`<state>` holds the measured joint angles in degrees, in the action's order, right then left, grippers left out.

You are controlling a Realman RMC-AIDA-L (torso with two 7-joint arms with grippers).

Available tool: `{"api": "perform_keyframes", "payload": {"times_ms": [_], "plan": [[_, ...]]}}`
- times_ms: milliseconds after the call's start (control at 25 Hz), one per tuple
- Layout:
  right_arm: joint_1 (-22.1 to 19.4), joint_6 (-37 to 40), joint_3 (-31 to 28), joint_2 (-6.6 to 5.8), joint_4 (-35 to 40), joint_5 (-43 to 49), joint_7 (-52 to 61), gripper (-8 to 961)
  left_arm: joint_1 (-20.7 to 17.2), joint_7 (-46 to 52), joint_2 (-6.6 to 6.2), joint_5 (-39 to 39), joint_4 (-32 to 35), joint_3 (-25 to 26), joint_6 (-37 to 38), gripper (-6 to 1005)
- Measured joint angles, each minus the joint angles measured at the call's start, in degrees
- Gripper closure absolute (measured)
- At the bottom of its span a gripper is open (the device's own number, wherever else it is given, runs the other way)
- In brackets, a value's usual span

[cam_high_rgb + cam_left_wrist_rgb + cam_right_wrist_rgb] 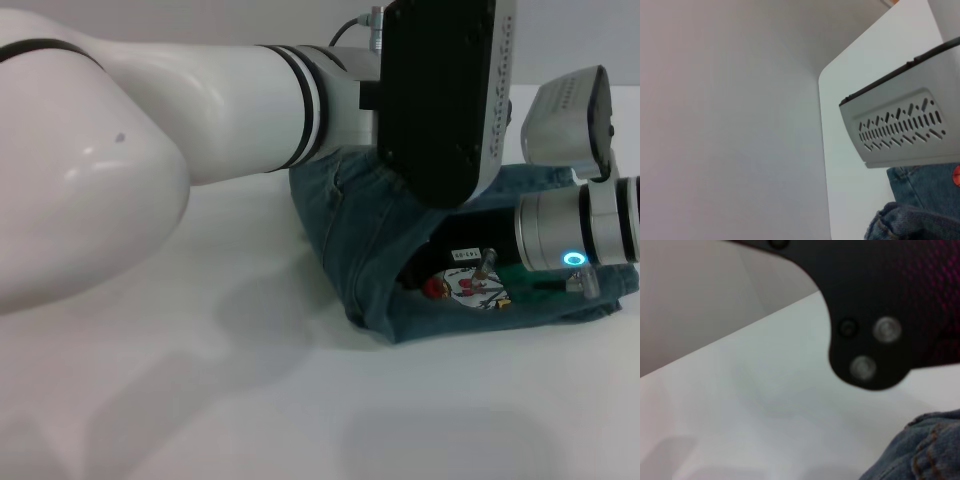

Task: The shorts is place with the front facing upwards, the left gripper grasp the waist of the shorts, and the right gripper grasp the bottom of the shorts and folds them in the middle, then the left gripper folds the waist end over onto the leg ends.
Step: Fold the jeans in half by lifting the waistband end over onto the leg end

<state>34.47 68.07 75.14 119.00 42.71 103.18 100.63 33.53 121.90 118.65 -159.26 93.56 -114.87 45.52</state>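
Observation:
The blue denim shorts lie bunched on the white table, with one layer raised so a dark hollow and the colourful cartoon print show beneath. My left arm crosses the top of the head view. Its black wrist housing hangs over the far part of the shorts and hides the left gripper. My right arm's silver wrist with a lit ring comes in from the right, and the right gripper reaches into the hollow under the raised denim. Denim also shows in the left wrist view and the right wrist view.
A grey vented housing of the right arm sits above the shorts' right side and also shows in the left wrist view. The table's rounded corner lies beyond it. Bare white tabletop spreads in front of and left of the shorts.

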Motion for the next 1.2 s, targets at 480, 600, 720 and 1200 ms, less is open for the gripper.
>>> {"api": "perform_keyframes", "payload": {"times_ms": [480, 600, 720, 1200], "plan": [[-4.96, 0.31, -0.54, -0.38, 2.2, 0.4, 0.33, 861, -0.27, 0.0, -0.09, -0.03, -0.14, 0.44, -0.05, 864], [-7.24, 0.4, -0.68, -0.4, 4.6, 0.43, 0.51, 861, -0.28, 0.0, -0.09, 0.0, -0.23, 0.44, -0.31, 863], [-9.32, 0.45, -1.38, -0.42, 6.61, 0.29, 0.62, 861, -0.27, 0.0, -0.09, 0.02, -0.45, 0.44, -0.58, 863], [-15.41, 1.03, -9.53, -0.93, 10.94, 1.08, 1.35, 860, -0.17, 0.17, 0.0, 0.08, -1.12, 0.51, -1.58, 859]]}}
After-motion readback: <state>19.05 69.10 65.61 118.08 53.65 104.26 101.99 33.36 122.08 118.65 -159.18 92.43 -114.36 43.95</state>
